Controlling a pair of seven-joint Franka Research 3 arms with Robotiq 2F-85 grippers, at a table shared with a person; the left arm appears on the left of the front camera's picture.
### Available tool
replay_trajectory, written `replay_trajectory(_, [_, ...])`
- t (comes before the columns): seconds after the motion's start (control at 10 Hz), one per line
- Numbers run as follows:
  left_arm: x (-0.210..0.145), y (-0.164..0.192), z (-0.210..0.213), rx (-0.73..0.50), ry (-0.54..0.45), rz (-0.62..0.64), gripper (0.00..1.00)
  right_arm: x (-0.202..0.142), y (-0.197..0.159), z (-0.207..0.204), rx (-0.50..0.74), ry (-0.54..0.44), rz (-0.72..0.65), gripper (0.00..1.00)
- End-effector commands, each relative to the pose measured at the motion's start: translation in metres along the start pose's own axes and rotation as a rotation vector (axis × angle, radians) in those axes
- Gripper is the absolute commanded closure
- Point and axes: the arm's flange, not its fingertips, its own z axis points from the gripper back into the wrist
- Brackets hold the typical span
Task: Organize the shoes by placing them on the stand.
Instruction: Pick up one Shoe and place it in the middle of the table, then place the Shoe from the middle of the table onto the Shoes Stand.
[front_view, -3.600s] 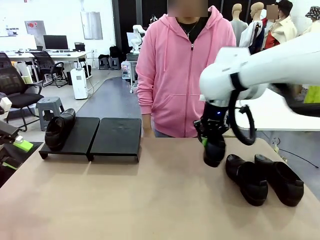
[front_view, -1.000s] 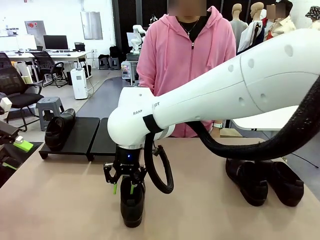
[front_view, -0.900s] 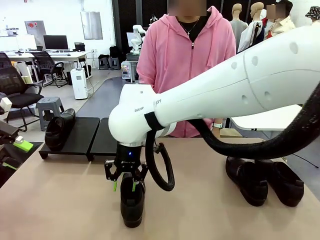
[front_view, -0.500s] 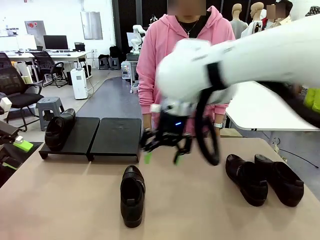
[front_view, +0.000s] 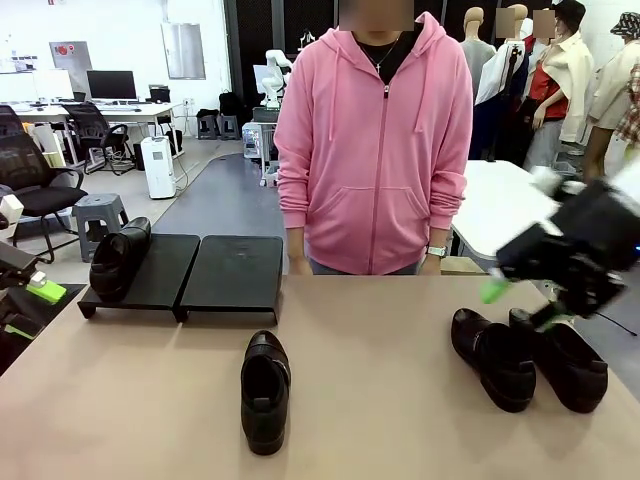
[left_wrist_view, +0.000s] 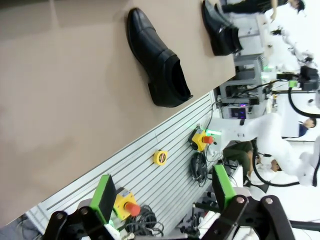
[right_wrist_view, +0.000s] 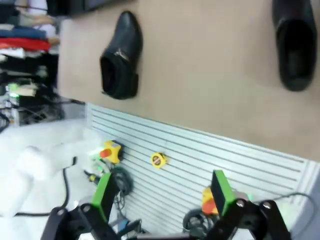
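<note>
R tool (front_view: 519, 304) wide open, empty, blurred above the two shoes (front_view: 495, 360) at bench's (front_view: 400, 430) right end; prob. drawing back after setting a shoe down mid-bench; L tool (left_wrist_view: 163, 190) also open, empty, by bench's left edge. One shoe (front_view: 120, 258) rests on stand (front_view: 230, 275), left platform; loose shoe (front_view: 265, 388) lies mid-bench near stand, likely staged within L arm's reach.

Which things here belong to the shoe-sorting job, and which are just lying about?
Job:
stand
shoe on it
shoe mid-table
two shoes at right

Lying about:
office chair
grey stool
yellow box with red button
</note>
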Motion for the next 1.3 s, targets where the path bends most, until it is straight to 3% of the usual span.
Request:
replay_trajectory(0.0, [-0.001, 0.001, 0.001, -0.006, 0.002, -0.014, 0.00, -0.042, -0.071, -0.009, 0.208, -0.033, 0.127, 0.00])
replay_trajectory(0.2, [-0.001, 0.001, 0.001, -0.006, 0.002, -0.014, 0.00, -0.055, -0.100, -0.022, 0.245, -0.141, 0.088, 0.00])
replay_trajectory(0.3, [-0.001, 0.001, 0.001, -0.006, 0.002, -0.014, 0.00, -0.006, -0.056, 0.048, 0.137, -0.083, 0.061, 0.00])
replay_trajectory(1.2, [-0.001, 0.001, 0.001, -0.006, 0.002, -0.014, 0.00, -0.006, -0.056, 0.048, 0.137, -0.083, 0.061, 0.00])
